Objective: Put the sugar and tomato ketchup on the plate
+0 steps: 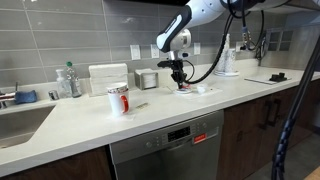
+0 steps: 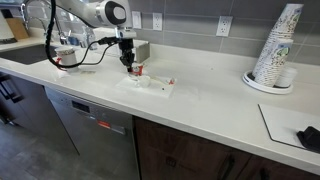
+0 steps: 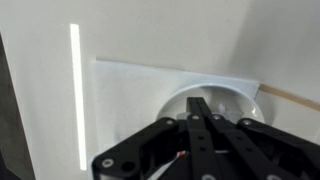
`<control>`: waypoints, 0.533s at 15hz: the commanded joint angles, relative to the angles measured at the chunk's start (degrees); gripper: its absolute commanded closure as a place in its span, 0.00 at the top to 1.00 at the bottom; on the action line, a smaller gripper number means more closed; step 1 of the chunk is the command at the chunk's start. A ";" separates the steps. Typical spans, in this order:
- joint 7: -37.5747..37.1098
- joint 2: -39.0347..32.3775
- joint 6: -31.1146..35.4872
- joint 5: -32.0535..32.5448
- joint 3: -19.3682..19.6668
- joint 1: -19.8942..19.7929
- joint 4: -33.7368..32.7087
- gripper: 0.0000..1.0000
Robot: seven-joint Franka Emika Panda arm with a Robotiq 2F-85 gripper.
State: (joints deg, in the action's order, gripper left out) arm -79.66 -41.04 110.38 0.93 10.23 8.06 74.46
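The small round white plate [image 3: 228, 100] lies on a white napkin [image 3: 120, 85] on the counter, and shows in both exterior views [image 1: 186, 89] [image 2: 137, 73]. My gripper [image 3: 197, 104] hangs just over the plate, fingers pressed together, and shows in both exterior views [image 1: 180, 74] [image 2: 128, 62]. Nothing shows between the tips. A tiny reddish sachet, the ketchup [image 2: 138, 70], sits at the plate right under the gripper. A red-and-white scrap [image 3: 182, 154] peeks through the finger links. A second small reddish bit [image 2: 170, 81] lies on the napkin. I cannot pick out the sugar.
A white cup with a red handle [image 1: 118, 98] stands near the counter's front. A white box-shaped container [image 1: 107, 78], a bottle [image 1: 68, 80] and a sink [image 1: 15, 120] are along the wall. A stack of paper cups [image 2: 278, 50] stands on a dish.
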 commanded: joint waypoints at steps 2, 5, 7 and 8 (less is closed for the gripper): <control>-1.56 2.21 4.78 0.51 -1.04 -1.35 4.89 0.29; -0.33 2.99 9.99 0.76 -1.34 -1.34 6.45 0.44; 1.05 4.31 12.80 0.70 -1.97 -1.16 7.95 0.59; 1.68 5.14 14.52 0.60 -2.40 -1.08 8.94 0.68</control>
State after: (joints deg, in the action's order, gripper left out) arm -79.48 -39.74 120.44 1.14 9.54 7.30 78.28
